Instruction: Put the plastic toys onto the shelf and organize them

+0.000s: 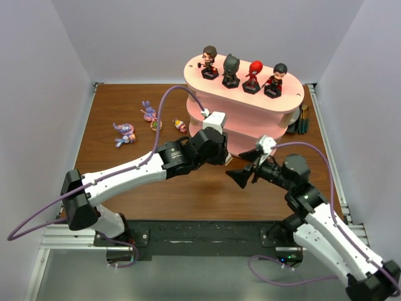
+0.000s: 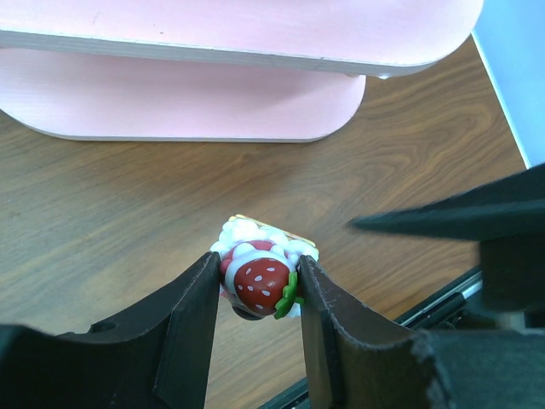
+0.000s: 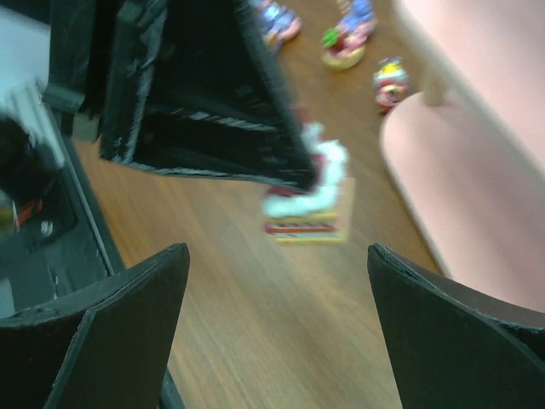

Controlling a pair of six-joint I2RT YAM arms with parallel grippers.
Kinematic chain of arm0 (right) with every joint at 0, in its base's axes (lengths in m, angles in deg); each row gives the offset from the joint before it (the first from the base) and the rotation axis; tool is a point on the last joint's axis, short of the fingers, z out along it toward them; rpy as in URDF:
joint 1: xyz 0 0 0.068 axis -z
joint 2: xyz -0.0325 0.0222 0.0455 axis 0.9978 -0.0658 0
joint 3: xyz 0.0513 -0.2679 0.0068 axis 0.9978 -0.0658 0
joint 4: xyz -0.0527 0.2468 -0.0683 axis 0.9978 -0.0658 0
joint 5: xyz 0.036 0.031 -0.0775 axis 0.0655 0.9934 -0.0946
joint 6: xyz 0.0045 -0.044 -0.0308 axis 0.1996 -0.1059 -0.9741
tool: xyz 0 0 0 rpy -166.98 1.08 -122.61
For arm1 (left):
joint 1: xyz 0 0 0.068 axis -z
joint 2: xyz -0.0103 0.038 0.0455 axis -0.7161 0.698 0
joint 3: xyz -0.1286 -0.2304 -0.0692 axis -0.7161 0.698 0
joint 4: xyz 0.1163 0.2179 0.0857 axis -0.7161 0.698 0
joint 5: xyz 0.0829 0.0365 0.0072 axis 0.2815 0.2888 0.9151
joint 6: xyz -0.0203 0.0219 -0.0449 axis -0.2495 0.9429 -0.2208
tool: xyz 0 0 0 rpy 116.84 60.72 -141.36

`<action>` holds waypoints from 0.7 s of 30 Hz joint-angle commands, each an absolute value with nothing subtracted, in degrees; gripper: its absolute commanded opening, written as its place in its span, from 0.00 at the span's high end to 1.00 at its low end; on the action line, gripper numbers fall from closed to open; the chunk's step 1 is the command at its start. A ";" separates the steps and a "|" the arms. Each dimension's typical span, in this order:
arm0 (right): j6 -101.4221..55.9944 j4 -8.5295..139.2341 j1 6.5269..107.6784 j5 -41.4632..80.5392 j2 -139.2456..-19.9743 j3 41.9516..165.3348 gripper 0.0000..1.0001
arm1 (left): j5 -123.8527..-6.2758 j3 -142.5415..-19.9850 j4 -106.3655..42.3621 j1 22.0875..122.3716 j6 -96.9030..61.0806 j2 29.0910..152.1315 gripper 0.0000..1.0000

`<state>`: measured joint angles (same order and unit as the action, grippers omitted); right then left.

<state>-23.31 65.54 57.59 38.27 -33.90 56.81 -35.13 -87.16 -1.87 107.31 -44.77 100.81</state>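
Observation:
My left gripper [image 2: 258,262] is shut on a small red strawberry toy [image 2: 260,285] with white cream and a layered cake base, held well above the wooden table in front of the shelf [image 2: 255,111]. From above, the left gripper [image 1: 219,152] sits by the front of the shelf's [image 1: 294,103] lowest pink board. Four big-headed figures stand in a row on the top board: brown-haired [image 1: 209,61], black-masked [image 1: 231,69], red-masked [image 1: 253,76], black-haired [image 1: 276,80]. My right gripper [image 3: 279,256] is open and empty, facing the held toy [image 3: 311,198] from close by.
Purple-blue long-eared creatures [image 1: 124,133] [image 1: 148,111] and two tiny toys [image 1: 156,125] [image 1: 180,125] lie on the table left of the shelf. Dark pens [image 1: 303,119] lie to the right of the shelf. The table's near edge with its metal rail [image 1: 188,232] is right behind both grippers.

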 commanded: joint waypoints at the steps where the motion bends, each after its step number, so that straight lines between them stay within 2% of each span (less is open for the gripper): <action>1: -31.09 71.21 49.78 28.27 -37.19 58.24 0.11 | -34.04 -90.48 -2.65 107.96 -45.44 100.20 1.00; 8: -33.66 76.58 46.86 25.17 -42.99 58.15 0.15 | -34.30 -89.43 -1.69 108.40 -45.44 98.88 1.00; 15: -35.06 78.34 46.50 22.00 -43.79 57.63 0.21 | -34.65 -88.99 -1.16 108.40 -45.09 98.35 1.00; 18: -35.15 78.43 46.50 22.88 -44.58 57.80 0.28 | -35.18 -88.99 -1.16 108.40 -45.00 98.09 1.00; 21: -35.07 79.30 46.50 24.37 -45.20 57.45 0.42 | -35.44 -88.72 -1.25 108.40 -45.00 97.56 1.00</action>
<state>-34.02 75.25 46.75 24.32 -44.37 56.81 -35.33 -87.72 0.08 108.12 -44.72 100.57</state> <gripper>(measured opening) 0.642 0.442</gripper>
